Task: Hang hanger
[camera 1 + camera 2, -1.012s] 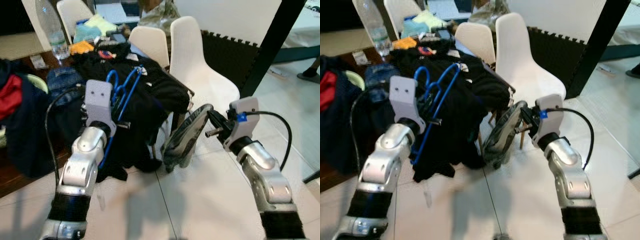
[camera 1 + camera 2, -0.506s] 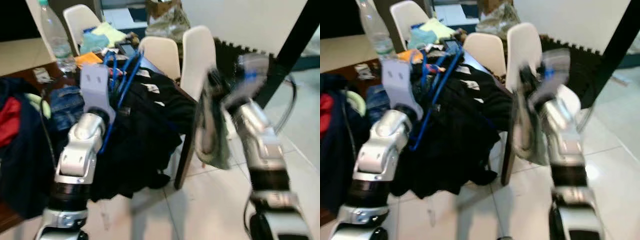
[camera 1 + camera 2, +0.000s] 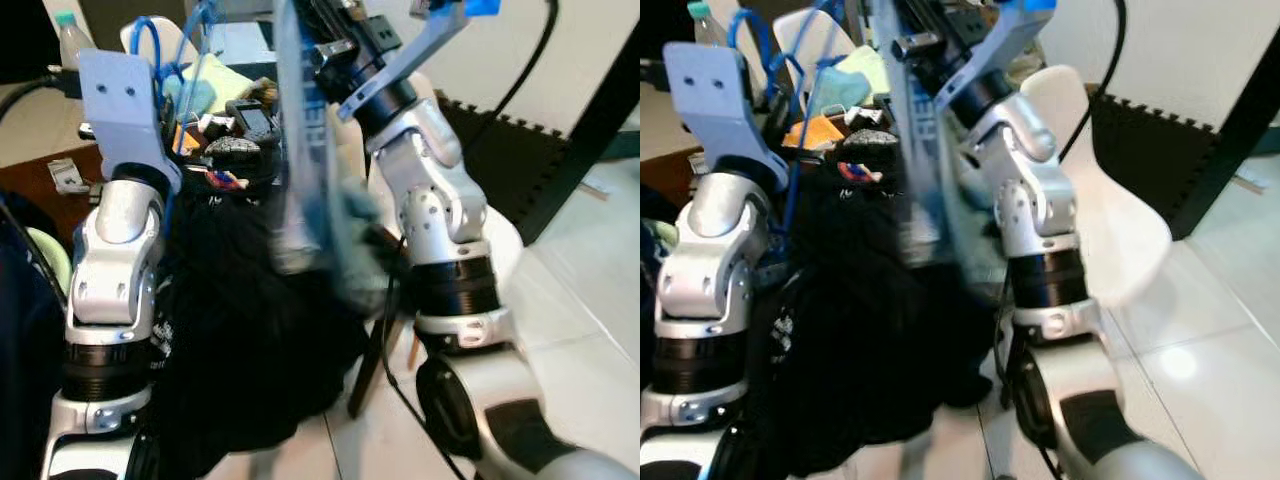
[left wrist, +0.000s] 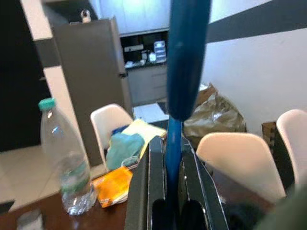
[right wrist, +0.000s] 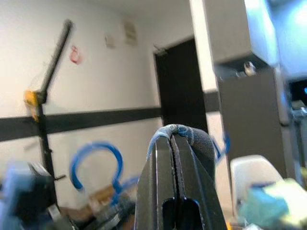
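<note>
Mid-carry: blue hanger raised high, pinched in the left claw above the table edge; right claw closed on grey cloth, lifted alongside. Next, probably: lower the grey cloth over the table, keep the hanger held.

You're in a home dining area: white chairs around a cluttered wooden table, with what looks like a fridge and kitchen cabinets behind.
</note>
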Robot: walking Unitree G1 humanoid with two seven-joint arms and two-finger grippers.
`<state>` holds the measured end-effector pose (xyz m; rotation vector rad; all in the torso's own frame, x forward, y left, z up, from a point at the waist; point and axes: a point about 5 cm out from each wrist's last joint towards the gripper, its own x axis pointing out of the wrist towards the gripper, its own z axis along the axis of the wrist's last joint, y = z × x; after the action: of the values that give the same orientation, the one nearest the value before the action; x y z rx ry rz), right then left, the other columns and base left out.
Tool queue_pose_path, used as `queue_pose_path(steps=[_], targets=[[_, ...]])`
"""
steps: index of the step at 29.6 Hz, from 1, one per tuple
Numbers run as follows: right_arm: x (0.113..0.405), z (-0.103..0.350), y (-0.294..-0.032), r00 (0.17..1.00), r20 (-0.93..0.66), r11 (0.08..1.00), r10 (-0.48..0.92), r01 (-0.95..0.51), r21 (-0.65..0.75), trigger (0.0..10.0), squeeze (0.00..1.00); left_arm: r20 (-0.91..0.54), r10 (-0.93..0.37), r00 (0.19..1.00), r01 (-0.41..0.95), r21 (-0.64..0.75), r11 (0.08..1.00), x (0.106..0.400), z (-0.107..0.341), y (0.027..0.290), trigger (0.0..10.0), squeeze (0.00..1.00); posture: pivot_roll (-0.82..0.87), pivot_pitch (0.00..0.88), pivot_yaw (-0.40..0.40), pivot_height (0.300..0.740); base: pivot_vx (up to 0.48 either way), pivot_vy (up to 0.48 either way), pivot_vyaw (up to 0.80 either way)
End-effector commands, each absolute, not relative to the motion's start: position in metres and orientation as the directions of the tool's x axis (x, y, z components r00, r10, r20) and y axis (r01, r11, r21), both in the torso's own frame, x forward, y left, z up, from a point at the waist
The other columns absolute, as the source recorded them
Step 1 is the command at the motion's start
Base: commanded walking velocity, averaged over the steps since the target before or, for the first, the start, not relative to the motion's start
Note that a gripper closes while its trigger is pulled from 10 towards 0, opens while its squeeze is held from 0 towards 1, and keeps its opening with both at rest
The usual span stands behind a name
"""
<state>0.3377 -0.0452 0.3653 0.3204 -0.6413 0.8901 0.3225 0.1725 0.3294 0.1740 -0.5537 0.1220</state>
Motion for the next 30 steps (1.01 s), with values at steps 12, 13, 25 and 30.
queue_pose_path(steps=[12, 13, 25, 30], targets=[[0.341, 0.275, -0.020, 0.542, 0.191, 0.567, 0.818, -0.816, -0.112, 10.0, 0.00, 0.528, 0.115, 0.841, -0.243, 0.179, 0.953, 0.320, 0.327, 0.185, 10.0, 0.00, 0.12, 0.140, -0.033, 0.740, 0.000, 0.000, 0.00], [0.336, 0.260, -0.022, 0.511, 0.101, 0.520, 0.854, -0.840, -0.152, 10.0, 0.00, 0.525, 0.117, 0.843, -0.245, 0.180, 0.953, 0.319, 0.326, 0.185, 10.0, 0.00, 0.12, 0.139, -0.034, 0.740, 0.000, 0.000, 0.00], [0.293, 0.220, -0.044, 0.235, -0.198, 0.216, 0.951, -0.970, -0.115, 10.0, 1.00, 0.523, 0.106, 0.846, -0.231, 0.180, 0.956, 0.320, 0.325, 0.178, 10.0, 0.00, 0.12, 0.122, -0.028, 0.740, 0.000, 0.000, 0.00], [0.283, 0.229, -0.056, 0.168, -0.159, 0.149, 0.973, -0.981, -0.123, 10.0, 1.00, 0.523, 0.066, 0.850, -0.174, 0.161, 0.972, 0.322, 0.327, 0.172, 10.0, 0.00, 0.12, 0.122, -0.026, 0.740, 0.000, 0.000, 0.00]])
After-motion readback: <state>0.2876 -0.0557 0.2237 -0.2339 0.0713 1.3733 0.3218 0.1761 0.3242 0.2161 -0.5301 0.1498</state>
